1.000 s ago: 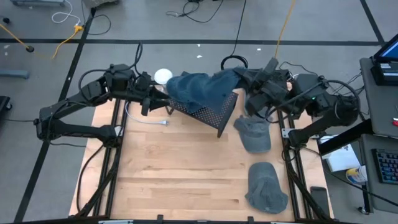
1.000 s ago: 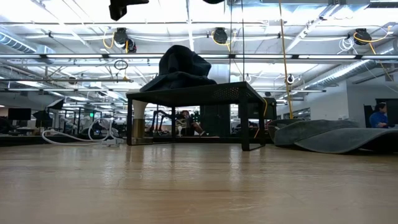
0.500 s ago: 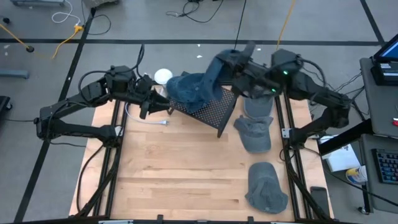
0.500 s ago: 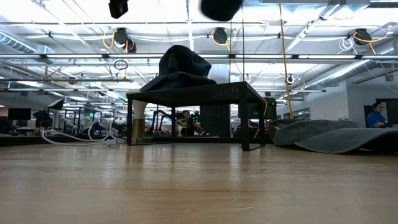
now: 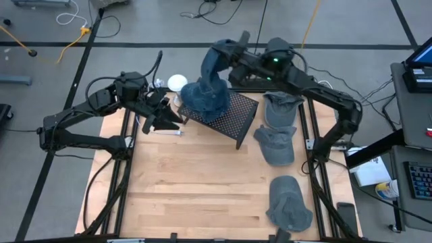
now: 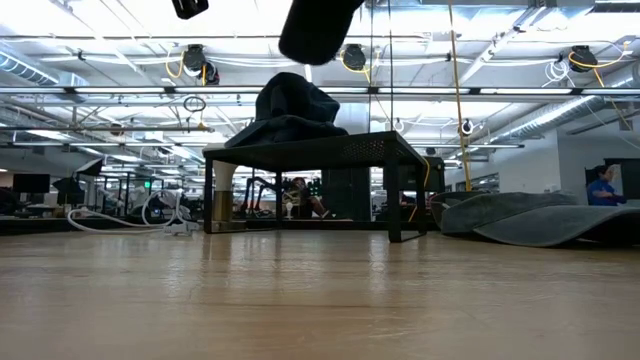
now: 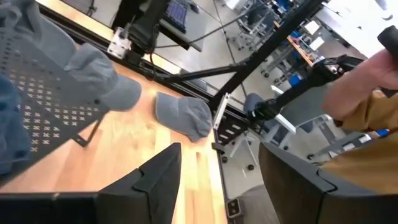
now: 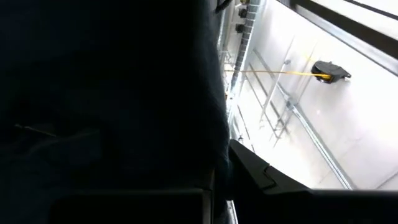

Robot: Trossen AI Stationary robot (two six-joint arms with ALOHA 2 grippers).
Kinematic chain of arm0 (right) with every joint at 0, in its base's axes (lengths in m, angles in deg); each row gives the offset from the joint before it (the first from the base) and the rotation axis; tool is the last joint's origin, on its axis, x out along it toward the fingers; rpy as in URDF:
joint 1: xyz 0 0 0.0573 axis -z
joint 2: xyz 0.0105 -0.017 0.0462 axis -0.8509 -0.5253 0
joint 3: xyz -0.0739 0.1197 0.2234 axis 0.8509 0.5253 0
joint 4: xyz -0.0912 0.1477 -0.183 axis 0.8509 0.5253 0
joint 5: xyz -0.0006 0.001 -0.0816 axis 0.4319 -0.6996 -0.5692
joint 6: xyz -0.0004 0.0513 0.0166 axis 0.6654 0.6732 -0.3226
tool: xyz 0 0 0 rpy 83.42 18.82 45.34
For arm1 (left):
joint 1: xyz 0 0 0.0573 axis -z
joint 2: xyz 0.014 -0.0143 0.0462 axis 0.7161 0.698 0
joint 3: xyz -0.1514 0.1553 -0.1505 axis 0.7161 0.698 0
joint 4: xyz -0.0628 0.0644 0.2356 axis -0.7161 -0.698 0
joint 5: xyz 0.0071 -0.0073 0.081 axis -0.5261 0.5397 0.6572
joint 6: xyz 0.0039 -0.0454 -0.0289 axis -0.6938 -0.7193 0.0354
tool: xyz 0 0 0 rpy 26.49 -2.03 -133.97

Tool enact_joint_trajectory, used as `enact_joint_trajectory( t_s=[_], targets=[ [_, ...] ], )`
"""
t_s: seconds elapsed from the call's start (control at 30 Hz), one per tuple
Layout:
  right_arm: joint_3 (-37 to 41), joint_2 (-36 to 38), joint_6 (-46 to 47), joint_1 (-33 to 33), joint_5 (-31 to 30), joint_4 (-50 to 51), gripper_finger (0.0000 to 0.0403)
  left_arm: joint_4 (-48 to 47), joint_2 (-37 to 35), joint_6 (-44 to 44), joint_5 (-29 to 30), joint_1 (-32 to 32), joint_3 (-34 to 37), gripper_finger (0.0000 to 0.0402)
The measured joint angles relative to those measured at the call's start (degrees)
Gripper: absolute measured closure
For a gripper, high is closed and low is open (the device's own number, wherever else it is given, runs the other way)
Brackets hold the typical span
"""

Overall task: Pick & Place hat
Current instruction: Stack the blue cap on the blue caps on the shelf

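Because the task calls for moving hats one at a time, the grey hats not yet handled lie on the worktop (image 5: 189, 182) on the right arm's side of the perforated black stand (image 5: 226, 121): the nearest grey hat (image 5: 289, 202) well toward the front edge, the middle grey hat (image 5: 275, 145) just beside the stand's right end, and a further grey hat (image 5: 280, 108) behind that.

The stand serves as the drop point. A blue hat (image 5: 202, 98) already rests on its top at the left-rear end — in the low view it appears as a dark mound (image 6: 292, 108) on the platform.

The left claw (image 5: 164, 116) sits just off the stand's left end with its fingers apart and nothing between them; it appears to be waiting clear of the drop zone.

Above and behind the stand, the right claw (image 5: 233, 55) is pinched tight on a second blue hat (image 5: 219, 57), which hangs from the grip over the hat on the stand — held high, in all likelihood, so the fabric clears the pile. The right wrist view is about half covered by dark cloth.
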Motion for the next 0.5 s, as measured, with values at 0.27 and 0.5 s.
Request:
enact_joint_trajectory(
  t_s=[0.27, 0.5],
  targets=[
    [0.0, -6.6, 0.0, 3.3, 5.5, -7.9, 0.0385, -1.3, 0.0, 0.2, 0.0, 0.0, 0.0, 0.0203],
    [0.0, -10.8, 1.9, 4.4, 8.5, -11.9, 0.0386, -1.3, 0.0, 1.0, 0.1, 0.0, 0.0, 0.021]
  ],
)
